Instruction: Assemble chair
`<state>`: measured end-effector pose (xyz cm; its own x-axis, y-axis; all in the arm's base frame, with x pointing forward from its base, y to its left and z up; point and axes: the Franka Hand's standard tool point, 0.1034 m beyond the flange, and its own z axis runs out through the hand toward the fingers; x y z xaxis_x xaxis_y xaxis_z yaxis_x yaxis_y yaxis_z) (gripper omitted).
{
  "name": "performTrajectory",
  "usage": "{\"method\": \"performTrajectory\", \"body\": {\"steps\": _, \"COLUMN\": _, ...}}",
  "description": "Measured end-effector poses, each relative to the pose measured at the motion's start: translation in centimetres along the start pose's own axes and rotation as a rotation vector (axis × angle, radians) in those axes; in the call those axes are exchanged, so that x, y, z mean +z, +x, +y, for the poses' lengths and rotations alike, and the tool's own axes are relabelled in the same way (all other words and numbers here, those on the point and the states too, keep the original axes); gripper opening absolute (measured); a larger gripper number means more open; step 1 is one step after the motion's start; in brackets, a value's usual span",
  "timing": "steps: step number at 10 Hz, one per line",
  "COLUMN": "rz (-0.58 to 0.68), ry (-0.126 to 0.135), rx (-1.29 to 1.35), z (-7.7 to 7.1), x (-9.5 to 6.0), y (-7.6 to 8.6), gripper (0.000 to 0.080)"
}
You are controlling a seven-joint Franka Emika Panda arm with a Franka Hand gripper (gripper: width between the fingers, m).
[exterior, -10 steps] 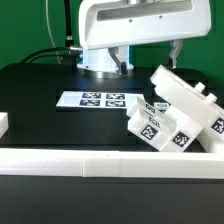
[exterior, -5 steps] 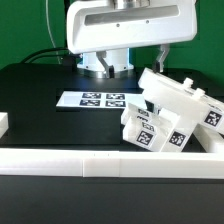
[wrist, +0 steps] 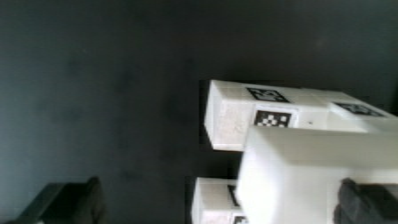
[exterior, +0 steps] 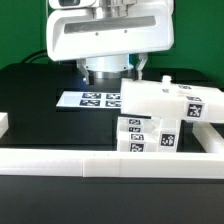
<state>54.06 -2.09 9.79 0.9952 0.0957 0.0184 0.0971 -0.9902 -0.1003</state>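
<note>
The chair (exterior: 165, 118) is a joined body of white blocky pieces with black-and-white tags. It stands on the black table at the exterior view's right, against the front rail, its top panel nearly level. My gripper (exterior: 134, 70) hangs over its back left corner. In the wrist view the chair (wrist: 302, 150) fills the space towards one finger (wrist: 374, 198). The other finger (wrist: 71, 200) stands well clear of it with dark table between. The gripper (wrist: 222, 205) is open and grips nothing.
The marker board (exterior: 98, 99) lies flat on the table to the left of the chair. A long low white border rail (exterior: 90, 163) runs along the front edge. A short white block (exterior: 3, 124) sits at the far left.
My gripper has moved to the exterior view's left. The chair has turned from a steep tilt to nearly level and shifted left with it.
</note>
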Motion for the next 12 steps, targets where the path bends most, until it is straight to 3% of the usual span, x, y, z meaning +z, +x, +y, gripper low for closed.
{"method": "performTrajectory", "body": {"steps": 3, "rz": 0.007, "ry": -0.009, "rx": 0.004, "z": 1.1, "x": 0.3, "y": -0.5, "gripper": 0.0649}}
{"method": "performTrajectory", "body": {"steps": 5, "rz": 0.006, "ry": -0.005, "rx": 0.013, "z": 0.9, "x": 0.0, "y": -1.0, "gripper": 0.0649}}
{"method": "performTrajectory", "body": {"steps": 9, "rz": -0.004, "ry": 0.041, "rx": 0.094, "z": -3.2, "x": -3.1, "y": -2.8, "gripper": 0.0649}}
{"method": "performTrajectory", "body": {"steps": 10, "rz": -0.003, "ry": 0.046, "rx": 0.121, "z": -4.7, "x": -3.4, "y": -2.7, "gripper": 0.0649}}
{"method": "performTrajectory", "body": {"steps": 12, "rz": -0.011, "ry": 0.032, "rx": 0.206, "z": -9.4, "x": -1.9, "y": -2.3, "gripper": 0.0649}}
